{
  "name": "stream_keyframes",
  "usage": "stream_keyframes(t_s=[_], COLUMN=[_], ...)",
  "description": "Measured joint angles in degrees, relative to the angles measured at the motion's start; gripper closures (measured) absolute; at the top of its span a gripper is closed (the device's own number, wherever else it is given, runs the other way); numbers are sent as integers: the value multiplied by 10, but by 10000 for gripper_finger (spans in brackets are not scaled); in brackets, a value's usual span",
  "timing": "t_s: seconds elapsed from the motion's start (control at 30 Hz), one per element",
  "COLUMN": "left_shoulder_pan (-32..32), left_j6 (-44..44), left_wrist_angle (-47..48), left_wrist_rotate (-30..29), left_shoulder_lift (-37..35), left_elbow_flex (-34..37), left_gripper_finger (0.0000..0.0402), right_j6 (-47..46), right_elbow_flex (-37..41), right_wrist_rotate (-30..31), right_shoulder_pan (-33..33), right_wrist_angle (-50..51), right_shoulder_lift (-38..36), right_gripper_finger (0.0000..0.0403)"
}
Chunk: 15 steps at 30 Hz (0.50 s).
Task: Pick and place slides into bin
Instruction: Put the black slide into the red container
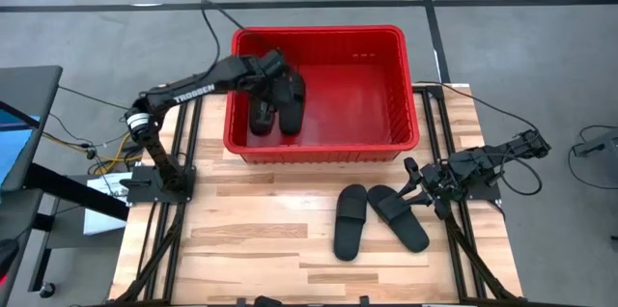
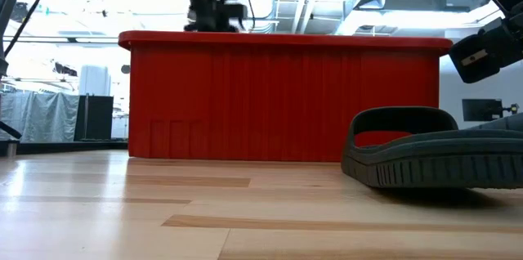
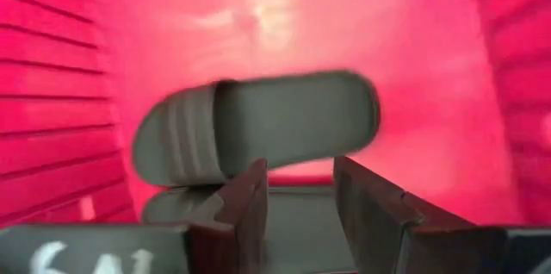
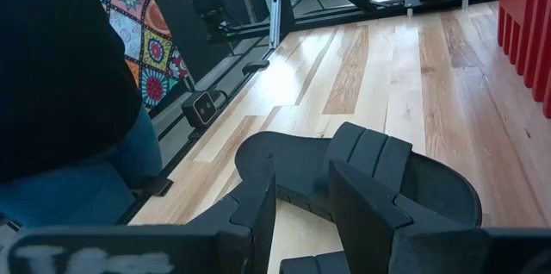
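Observation:
The red bin stands at the table's far side. Two black slides lie side by side on its floor at the left. My left gripper hangs inside the bin, open. Its wrist view shows one slide ahead and the other below the fingers. Two more slides lie sole-down on the table in front of the bin. My right gripper is open and empty just to their right, with the nearer slide right ahead of its fingers. My left gripper has the nearer slide's grey surface in view between its fingers. I cannot tell whether they touch it. That slide lies on the bin floor.
The low view shows the bin's ribbed front wall and one table slide close to the camera. A person in a dark top and jeans stands beyond the table edge. Bare wood lies at the table's left and near parts.

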<state>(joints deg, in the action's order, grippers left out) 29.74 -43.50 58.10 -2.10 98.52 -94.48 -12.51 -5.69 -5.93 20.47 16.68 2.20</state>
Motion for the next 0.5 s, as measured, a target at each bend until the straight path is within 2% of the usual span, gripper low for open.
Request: stream_keyframes(t_s=[0.13,0.17,0.23,0.3,0.37,0.5], left_shoulder_pan=[-2,-4,-7,-13,-13,-12], left_j6=[179,202,192,198,244,352], left_wrist_angle=[91,110,129,124,124,46], left_wrist_rotate=[51,65,89,101,110,127], left_shoulder_lift=[-2,-3,-12,-28,-43,-90], left_elbow_flex=[-95,-114,-146,-174,-199,-211], left_gripper_finger=[276,276,276,276,276,276], right_j6=[0,0,0,0,0,0], right_elbow_flex=[0,0,0,0,0,0], right_wrist_rotate=[0,0,0,0,0,0], right_shoulder_pan=[0,0,0,0,0,0], right_wrist_angle=[0,0,0,0,0,0], right_shoulder_lift=[0,0,0,0,0,0], right_gripper_finger=[301,301,301,301,301,301])
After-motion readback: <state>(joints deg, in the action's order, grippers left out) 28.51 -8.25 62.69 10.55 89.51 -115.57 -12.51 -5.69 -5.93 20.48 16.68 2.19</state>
